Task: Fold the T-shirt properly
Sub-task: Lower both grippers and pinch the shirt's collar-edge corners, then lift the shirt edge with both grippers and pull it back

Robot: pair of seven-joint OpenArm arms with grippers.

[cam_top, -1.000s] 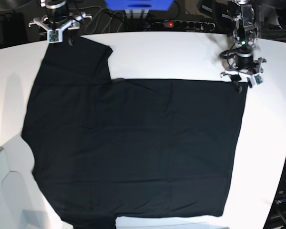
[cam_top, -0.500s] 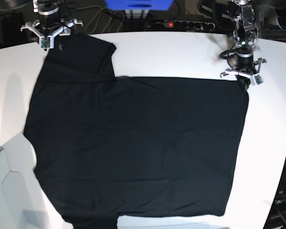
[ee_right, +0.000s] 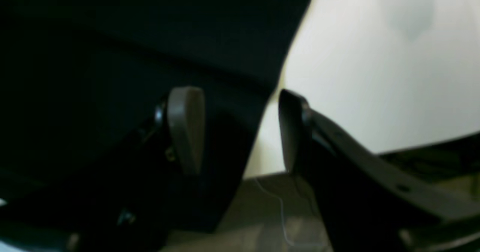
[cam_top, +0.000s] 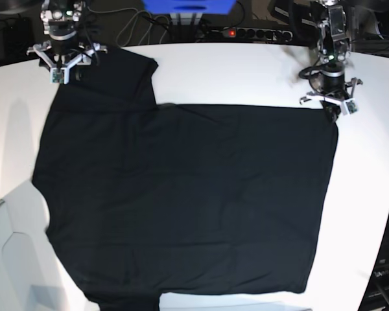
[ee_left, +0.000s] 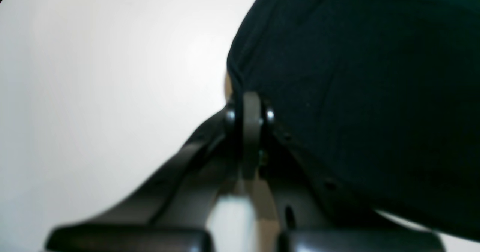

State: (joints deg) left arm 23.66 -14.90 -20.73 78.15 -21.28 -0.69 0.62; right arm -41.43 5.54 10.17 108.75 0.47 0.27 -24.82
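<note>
Large black cloth T-shirt (cam_top: pixel 181 194): matt, soft knit, light-absorbing, faint shallow creases across the body; up close in the left wrist view (ee_left: pixel 356 75) the weave reads fine and slightly fuzzy, with a few pale lint specks. White round-edged table (cam_top: pixel 246 71): smooth, hard, low sheen, soft glare patch in the left wrist view (ee_left: pixel 112 75). Left gripper (ee_left: pixel 250 105): dark grey matt plastic fingers, small shiny metal screw heads at the tips. Right gripper (ee_right: pixel 240 128): same matt grey plastic, finger pads (ee_right: pixel 185 126) flat and smooth, dull finish. In the base view both grippers' bodies look like pale plastic brackets over dark metal-looking housings.
</note>
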